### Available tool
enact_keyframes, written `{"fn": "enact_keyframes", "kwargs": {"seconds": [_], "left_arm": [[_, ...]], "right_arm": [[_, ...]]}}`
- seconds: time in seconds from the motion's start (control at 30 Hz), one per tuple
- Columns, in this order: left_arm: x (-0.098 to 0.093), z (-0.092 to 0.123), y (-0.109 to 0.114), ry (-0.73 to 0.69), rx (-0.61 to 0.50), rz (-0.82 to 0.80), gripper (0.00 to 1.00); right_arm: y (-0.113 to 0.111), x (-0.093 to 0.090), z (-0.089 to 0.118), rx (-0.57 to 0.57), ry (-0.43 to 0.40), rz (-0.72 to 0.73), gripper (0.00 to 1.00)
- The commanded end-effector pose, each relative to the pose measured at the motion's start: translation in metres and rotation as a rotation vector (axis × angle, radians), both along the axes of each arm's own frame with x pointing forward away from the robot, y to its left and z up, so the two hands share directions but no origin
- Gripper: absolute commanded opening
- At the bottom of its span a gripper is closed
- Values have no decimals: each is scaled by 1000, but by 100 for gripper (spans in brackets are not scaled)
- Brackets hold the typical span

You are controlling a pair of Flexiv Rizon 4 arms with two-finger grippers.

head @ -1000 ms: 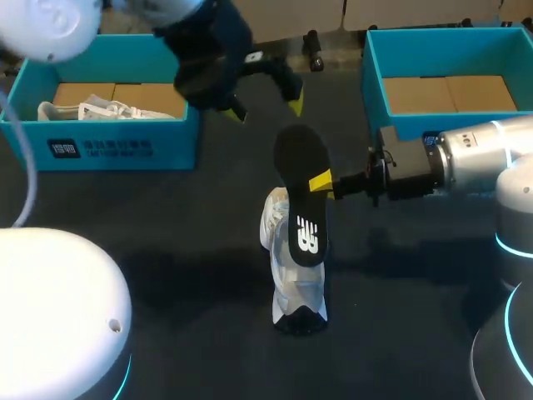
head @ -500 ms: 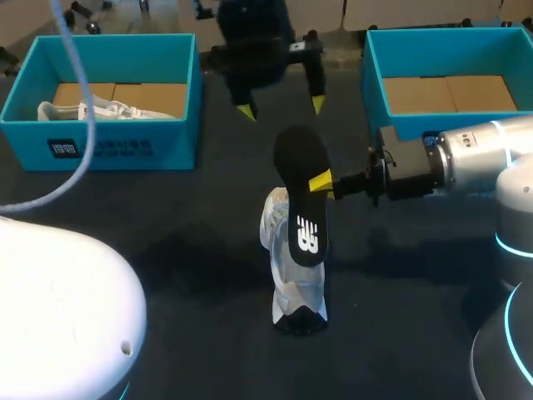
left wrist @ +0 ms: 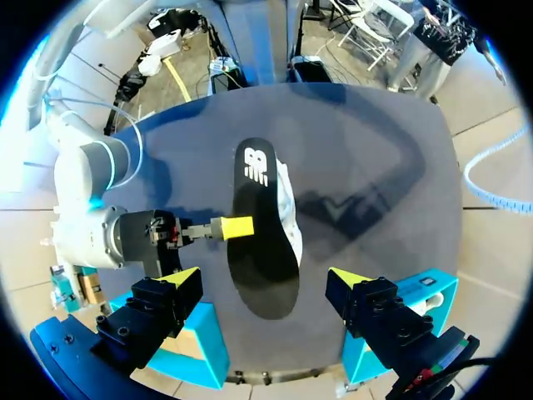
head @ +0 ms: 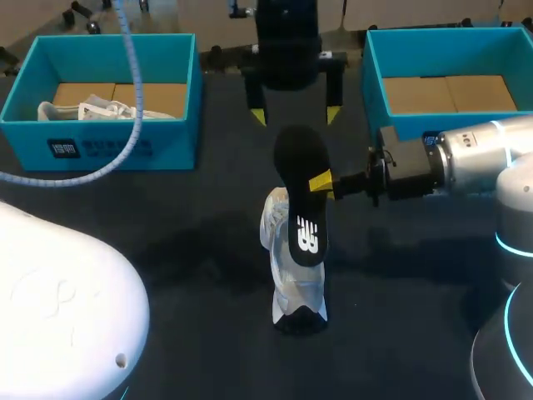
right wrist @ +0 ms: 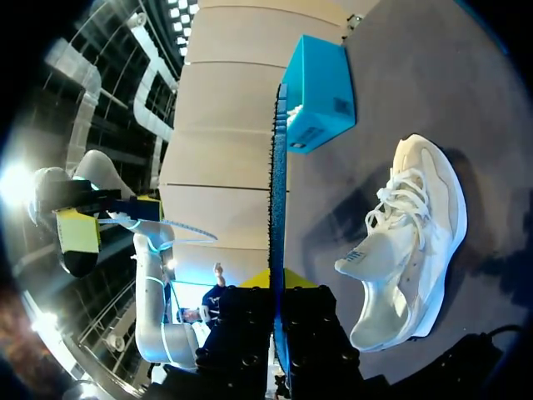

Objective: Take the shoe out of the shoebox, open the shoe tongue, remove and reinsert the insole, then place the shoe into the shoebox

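A black insole [head: 300, 196] is held up over the white shoe [head: 293, 287], which lies on the dark table. My right gripper [head: 321, 182] is shut on the insole's right edge. My left gripper [head: 296, 115] hangs open just beyond the insole's far end, its yellow tips apart on either side. In the left wrist view the insole [left wrist: 262, 242] lies ahead of the open left gripper [left wrist: 266, 279], with the shoe [left wrist: 290, 200] under it. In the right wrist view the insole [right wrist: 277, 192] shows edge-on between the fingers of the right gripper [right wrist: 277, 283], beside the shoe [right wrist: 412, 242].
A blue shoebox [head: 125, 146] at the back left holds another white shoe [head: 96, 109]. A second blue shoebox [head: 375, 75], with only cardboard inside, stands at the back right, close behind my right arm [head: 466, 162]. The left arm's cable [head: 125, 125] loops over the left box.
My left gripper has swung from the left to the right and squared up behind the insole's far end. The right gripper, the insole and the shoe have not moved.
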State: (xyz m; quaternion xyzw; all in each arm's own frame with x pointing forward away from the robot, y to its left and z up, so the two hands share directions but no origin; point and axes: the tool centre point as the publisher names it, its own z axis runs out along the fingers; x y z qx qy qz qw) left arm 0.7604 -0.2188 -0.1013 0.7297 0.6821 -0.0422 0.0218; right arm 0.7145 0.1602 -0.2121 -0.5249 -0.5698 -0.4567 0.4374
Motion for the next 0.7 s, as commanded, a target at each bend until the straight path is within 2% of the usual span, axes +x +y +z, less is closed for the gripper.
{"fn": "enact_keyframes", "kwargs": {"seconds": [0.03,0.3,0.43,0.7], "left_arm": [[-2,2,12,19,-69,33,100],[0,-4,48,89,-247,70,100],[-3,-4,63,111,-414,45,100],[-14,-11,79,148,-750,84,100]], "right_arm": [[1,-1,0,-1,-1,-3,0],[1,-1,0,-1,-1,-3,0],[1,-1,0,-1,-1,-3,0],[1,-1,0,-1,-1,-3,0]]}}
